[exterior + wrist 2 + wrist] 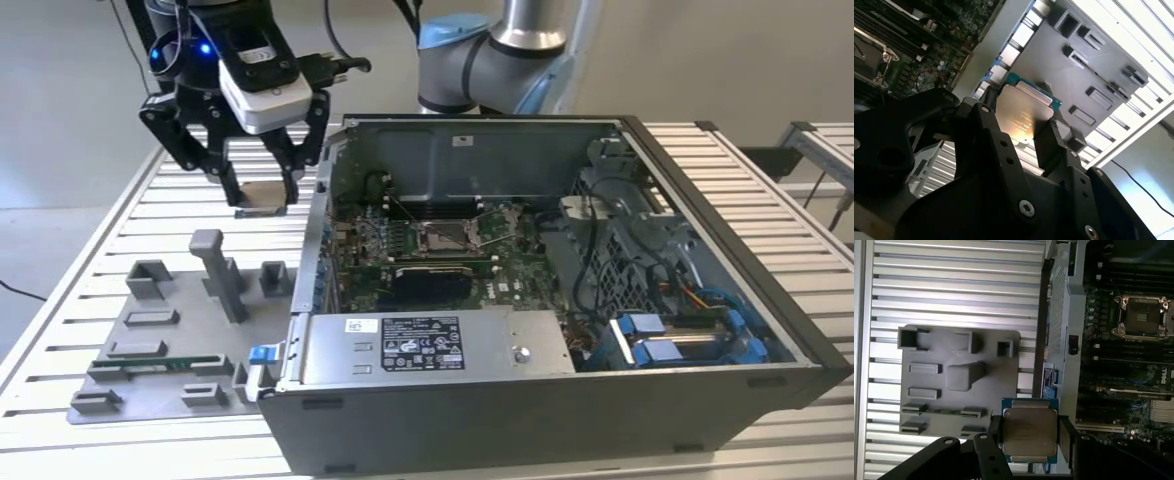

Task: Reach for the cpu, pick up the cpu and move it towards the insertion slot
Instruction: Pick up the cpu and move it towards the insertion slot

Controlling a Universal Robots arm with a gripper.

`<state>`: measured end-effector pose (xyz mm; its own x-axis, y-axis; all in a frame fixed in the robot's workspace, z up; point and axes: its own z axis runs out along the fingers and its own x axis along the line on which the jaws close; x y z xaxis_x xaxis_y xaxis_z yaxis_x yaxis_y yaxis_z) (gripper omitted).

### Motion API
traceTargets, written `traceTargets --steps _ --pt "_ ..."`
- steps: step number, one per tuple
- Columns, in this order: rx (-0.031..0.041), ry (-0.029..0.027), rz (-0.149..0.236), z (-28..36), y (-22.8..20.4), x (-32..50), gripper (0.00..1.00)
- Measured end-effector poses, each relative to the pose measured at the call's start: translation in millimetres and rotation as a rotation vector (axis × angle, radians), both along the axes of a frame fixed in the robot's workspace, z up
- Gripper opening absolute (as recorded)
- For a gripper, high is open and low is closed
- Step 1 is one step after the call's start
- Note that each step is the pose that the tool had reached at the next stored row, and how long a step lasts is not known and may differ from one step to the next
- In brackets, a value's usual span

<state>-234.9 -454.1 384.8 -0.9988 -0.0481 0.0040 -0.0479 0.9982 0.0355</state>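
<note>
Finds the gripper (263, 196) clamped on the cpu (263, 189), with one black finger on each of two opposite edges. Places both in the air above the slatted table (107, 215), close to the outer wall of the open case (561, 400) on the exterior view's left, and near the grey fixture plate (167, 330). Sees no contact between cpu and plate or table.

In the first wrist view, records the silvery face of the cpu (1030, 430) turned to the camera, with a green rim along its edges and the fingers (1064, 440) pressing its sides. Confirms the same hold in the second wrist view: gripper (1016, 125) closed about the cpu (1021, 112), a warm glare on the metal face, and the plate (1074, 65) lying beyond.

Locates the slot (441, 235) inside the case, set in the green motherboard (514, 270), well apart from the cpu, with the case wall between them. In the first wrist view, notes the slot (1143, 315) with shiny frame and pale pin field uncovered.
</note>
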Motion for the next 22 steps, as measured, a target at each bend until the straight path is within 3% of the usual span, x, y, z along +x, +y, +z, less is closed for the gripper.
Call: traceTargets --steps 10,22 --pt "0.0 -0.0001 0.0 0.0 0.0 20.0 0.0" --pt "0.0 0.0 0.0 -0.1 0.0 54.7 0.0"
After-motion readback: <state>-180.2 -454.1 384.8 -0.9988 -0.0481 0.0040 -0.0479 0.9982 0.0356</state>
